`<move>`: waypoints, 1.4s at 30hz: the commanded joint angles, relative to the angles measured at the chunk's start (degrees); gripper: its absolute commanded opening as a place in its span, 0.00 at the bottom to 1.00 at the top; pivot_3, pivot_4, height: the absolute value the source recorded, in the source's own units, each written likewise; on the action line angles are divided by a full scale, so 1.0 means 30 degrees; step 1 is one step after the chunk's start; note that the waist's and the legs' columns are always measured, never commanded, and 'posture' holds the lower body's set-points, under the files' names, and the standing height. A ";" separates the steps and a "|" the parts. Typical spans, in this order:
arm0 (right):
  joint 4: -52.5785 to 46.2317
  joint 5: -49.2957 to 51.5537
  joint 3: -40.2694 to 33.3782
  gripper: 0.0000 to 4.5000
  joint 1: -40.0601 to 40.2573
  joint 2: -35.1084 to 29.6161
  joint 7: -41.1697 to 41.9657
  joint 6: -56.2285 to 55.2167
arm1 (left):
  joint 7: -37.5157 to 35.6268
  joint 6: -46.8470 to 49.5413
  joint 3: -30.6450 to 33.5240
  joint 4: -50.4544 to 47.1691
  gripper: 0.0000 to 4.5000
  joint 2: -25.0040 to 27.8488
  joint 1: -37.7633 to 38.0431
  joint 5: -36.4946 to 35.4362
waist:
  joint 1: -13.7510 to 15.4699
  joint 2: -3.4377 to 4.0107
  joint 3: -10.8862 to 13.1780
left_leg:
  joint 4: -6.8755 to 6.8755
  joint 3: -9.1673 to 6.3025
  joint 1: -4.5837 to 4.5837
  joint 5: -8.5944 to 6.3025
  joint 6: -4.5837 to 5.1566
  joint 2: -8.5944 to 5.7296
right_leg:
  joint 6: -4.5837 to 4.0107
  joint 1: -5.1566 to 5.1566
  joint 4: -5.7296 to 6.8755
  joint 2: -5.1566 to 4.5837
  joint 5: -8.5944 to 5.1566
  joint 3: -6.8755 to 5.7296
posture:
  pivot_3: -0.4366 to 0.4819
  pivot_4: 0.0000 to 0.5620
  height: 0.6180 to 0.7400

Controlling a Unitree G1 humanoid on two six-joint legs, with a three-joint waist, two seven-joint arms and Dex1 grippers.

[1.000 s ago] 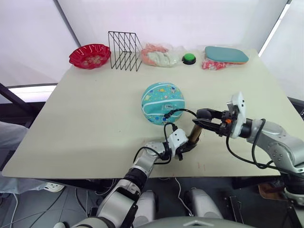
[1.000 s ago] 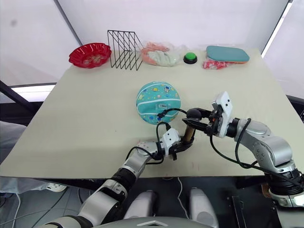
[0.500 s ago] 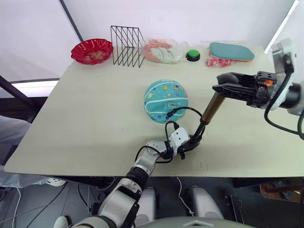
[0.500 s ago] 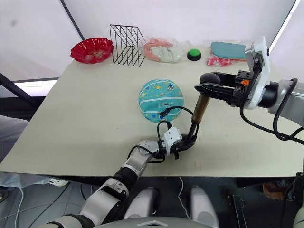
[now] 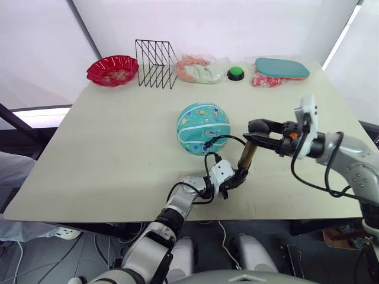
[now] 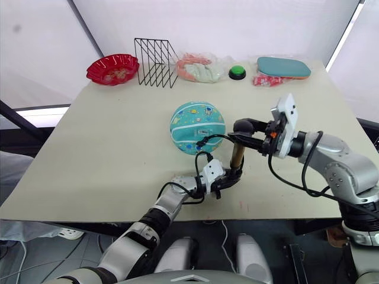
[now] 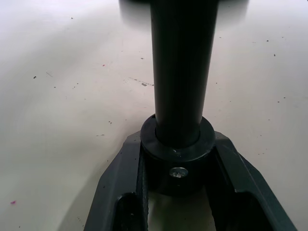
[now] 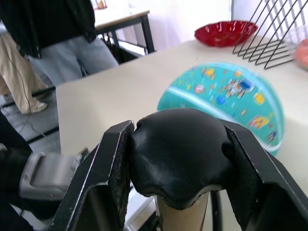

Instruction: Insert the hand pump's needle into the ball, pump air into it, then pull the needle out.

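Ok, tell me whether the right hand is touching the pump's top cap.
Touching. In the right wrist view the right hand has both fingers pressed against the black top cap of the hand pump, no gap.

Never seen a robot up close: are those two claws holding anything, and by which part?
Both hold the hand pump: the left gripper clamps its black bottom cap, the right gripper grips its black top knob.

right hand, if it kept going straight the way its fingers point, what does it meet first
Probably the ball. The right hand, shut on the hand pump at its top cap, points across the table towards the robot's left; its wrist view shows the ball just beyond the fingers, though depth is unclear.
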 commanded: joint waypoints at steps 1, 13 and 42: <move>0.1767 -0.2339 0.2206 0.45 0.1482 0.0425 0.0289 -0.0174 | -0.0091 0.0581 -0.0103 0.0644 0.23 0.0198 0.0933 0.0133 | 0.0009 0.0022 -0.0026 | -0.0007 -0.0002 -0.0001 0.0000 0.0000 0.0000 | 0.0012 0.0000 -0.0001 0.0001 0.0007 -0.0002 | 0.48 0.27 1.00; -0.1267 -0.0229 -0.1281 0.45 0.0221 -0.0476 0.0282 0.1681 | -0.0159 0.0633 -0.0009 0.0781 0.23 0.0215 0.0805 0.0105 | 0.0073 0.0006 -0.0005 | -0.0030 -0.0008 -0.0017 -0.0001 -0.0002 -0.0019 | 0.0017 -0.0006 -0.0029 -0.0016 0.0010 -0.0003 | 0.48 0.27 1.00; -0.1917 0.1346 -0.1519 0.45 0.0340 -0.1568 -0.0645 0.3130 | -0.0370 0.0661 -0.0218 0.0385 0.23 0.0306 0.1143 0.0018 | 0.0123 -0.0006 0.0183 | 0.0024 -0.0037 -0.0219 0.0002 0.0004 -0.0048 | 0.0041 -0.0174 -0.0012 -0.0036 0.0023 -0.0034 | 0.48 0.27 1.00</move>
